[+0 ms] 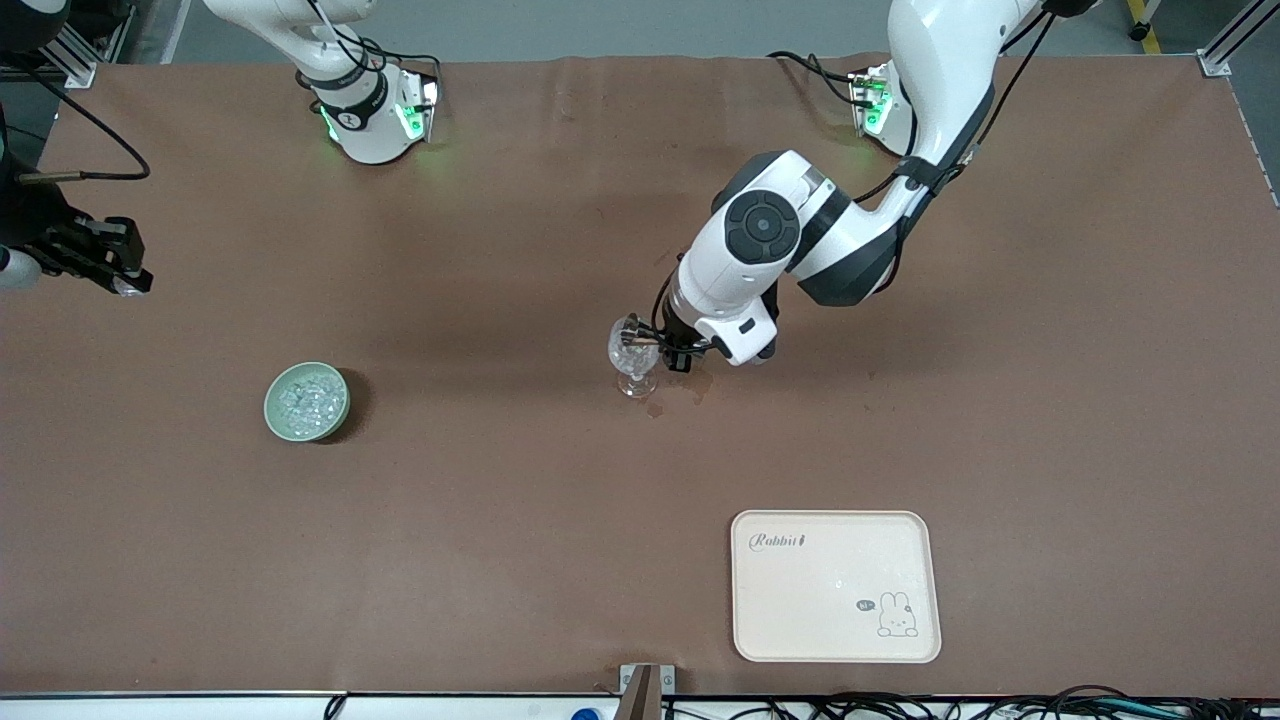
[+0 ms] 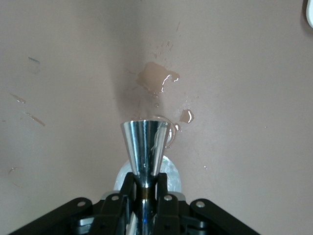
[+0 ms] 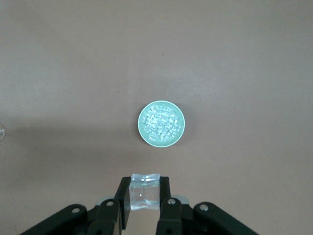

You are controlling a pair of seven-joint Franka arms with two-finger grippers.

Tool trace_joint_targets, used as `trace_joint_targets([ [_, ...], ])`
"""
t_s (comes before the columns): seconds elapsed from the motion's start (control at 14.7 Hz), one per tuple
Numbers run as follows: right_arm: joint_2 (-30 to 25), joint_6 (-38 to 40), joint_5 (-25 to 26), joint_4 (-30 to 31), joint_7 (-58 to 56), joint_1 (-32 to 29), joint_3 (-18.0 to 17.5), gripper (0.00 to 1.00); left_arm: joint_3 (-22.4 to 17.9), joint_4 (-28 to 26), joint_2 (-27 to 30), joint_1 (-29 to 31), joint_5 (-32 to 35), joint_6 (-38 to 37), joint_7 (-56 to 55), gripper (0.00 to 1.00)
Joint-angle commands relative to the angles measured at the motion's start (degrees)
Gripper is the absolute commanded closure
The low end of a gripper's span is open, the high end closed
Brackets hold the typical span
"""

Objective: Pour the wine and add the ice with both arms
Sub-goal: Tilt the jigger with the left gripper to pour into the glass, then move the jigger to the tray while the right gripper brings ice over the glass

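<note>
In mid-table stands a clear stemmed glass. My left gripper hangs right beside its bowl, shut on the waist of a shiny metal measuring cup, which lies tipped over the glass rim. Wine is hidden from me. My right gripper hovers at the right arm's end of the table, shut on one clear ice cube. More ice fills a green bowl between that gripper and the glass, and the same bowl shows in the right wrist view.
A wet, pale-brown puddle and small splashes lie on the brown table cover by the glass foot. A cream rabbit-print tray lies nearer the front camera, toward the left arm's end.
</note>
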State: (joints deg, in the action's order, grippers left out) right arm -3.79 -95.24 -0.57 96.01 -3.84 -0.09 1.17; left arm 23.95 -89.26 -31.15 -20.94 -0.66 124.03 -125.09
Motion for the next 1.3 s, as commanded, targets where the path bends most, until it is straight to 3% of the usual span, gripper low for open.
trace_joint_targets([
  [0.0, -0.60, 0.32, -0.66, 0.06, -0.03, 0.18, 0.06, 0.96, -0.31, 0.49, 0.47, -0.42, 3.29, -0.63, -2.95, 1.00],
  [0.48, -0.51, 0.32, -0.66, -0.29, 0.24, 0.18, 0.06, 0.96, 0.22, 0.58, 0.65, 0.90, 2.69, -0.72, -2.53, 1.00],
  [0.96, -0.51, 0.50, -0.66, -0.64, 0.41, 0.27, 0.06, 0.96, 0.75, 0.75, 2.58, 7.57, -20.23, -0.63, 13.45, 1.00],
  [1.23, -0.43, 0.59, -0.66, -1.43, 0.41, 0.44, 0.06, 0.96, 0.57, 4.35, 0.83, 13.89, -30.60, -0.63, 22.68, 1.00],
])
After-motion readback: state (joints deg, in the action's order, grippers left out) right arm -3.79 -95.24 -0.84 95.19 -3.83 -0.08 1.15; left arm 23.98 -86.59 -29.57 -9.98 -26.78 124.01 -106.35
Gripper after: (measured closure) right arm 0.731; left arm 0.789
